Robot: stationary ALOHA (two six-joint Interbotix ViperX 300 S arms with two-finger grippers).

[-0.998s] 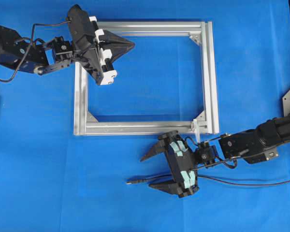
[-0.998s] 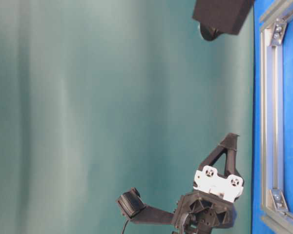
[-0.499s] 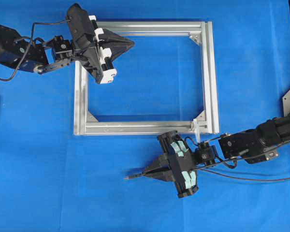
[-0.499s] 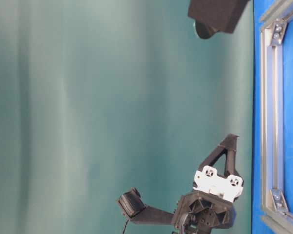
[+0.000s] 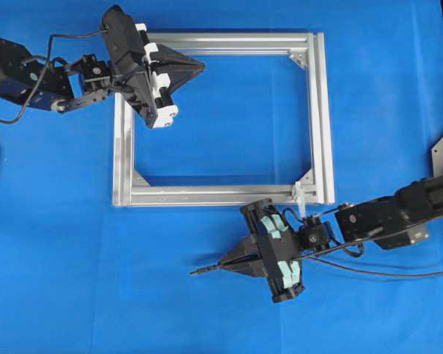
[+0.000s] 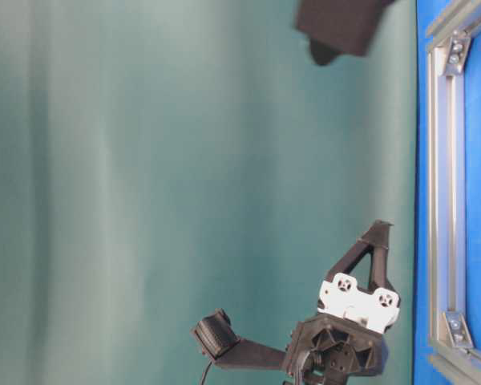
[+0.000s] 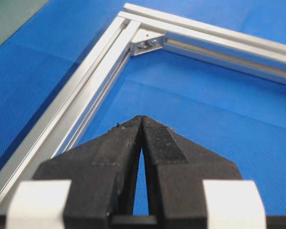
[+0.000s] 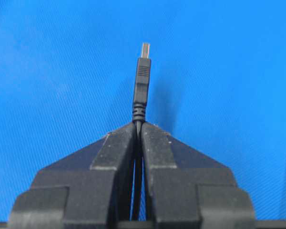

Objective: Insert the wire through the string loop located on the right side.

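Right pincer (image 5: 232,264) was clamped on the wire (image 8: 142,90) just behind the plug, tip sticking out ahead of the jaws, likely so it could be steered like a needle. The rest of the wire trailed back past the wrist. String loop (image 5: 299,193) sat behind the pincer, on the frame (image 5: 214,195) bar's right end. Left pincer (image 5: 196,68) was pressed closed, empty, parked over the frame's far corner, out of the way. Blue bench (image 5: 221,310), teal backdrop (image 6: 144,160).
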